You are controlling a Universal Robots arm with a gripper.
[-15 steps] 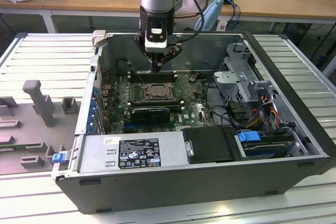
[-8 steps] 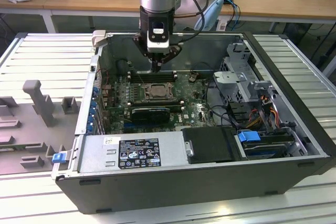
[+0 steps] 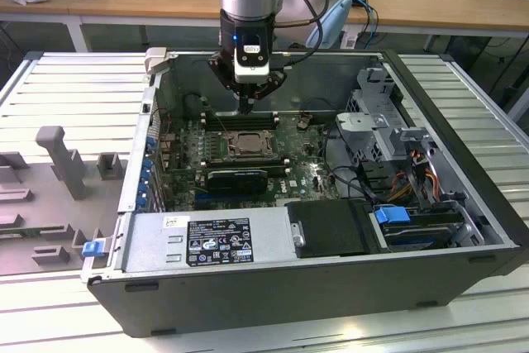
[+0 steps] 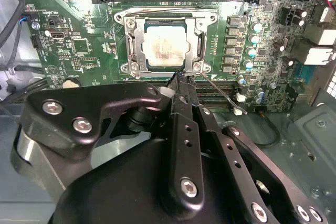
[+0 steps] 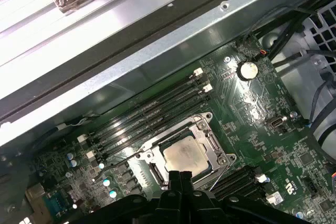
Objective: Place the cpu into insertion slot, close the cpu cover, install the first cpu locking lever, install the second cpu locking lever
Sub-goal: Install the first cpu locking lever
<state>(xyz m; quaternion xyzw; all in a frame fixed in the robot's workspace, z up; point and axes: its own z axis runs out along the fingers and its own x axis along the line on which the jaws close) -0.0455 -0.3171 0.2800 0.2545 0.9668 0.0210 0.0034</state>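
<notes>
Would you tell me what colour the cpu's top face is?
The cpu is pale silver-grey, clearest in the second wrist view.

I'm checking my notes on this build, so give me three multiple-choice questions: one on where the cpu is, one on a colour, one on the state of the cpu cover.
1. Where is the cpu?
A: on the ribbed table
B: in the insertion slot
C: on the power supply

2. What colour is the circuit board?
A: green
B: red
C: white

3. How does the cpu cover stand?
A: raised upright
B: taken off
C: down flat around the cpu

Answers:
1 B: both wrist views show its pale face seated in the insertion slot.
2 A: the circuit board is green all around the insertion slot.
3 C: the silvery frame lies flat, with the cpu showing through its window.
</notes>
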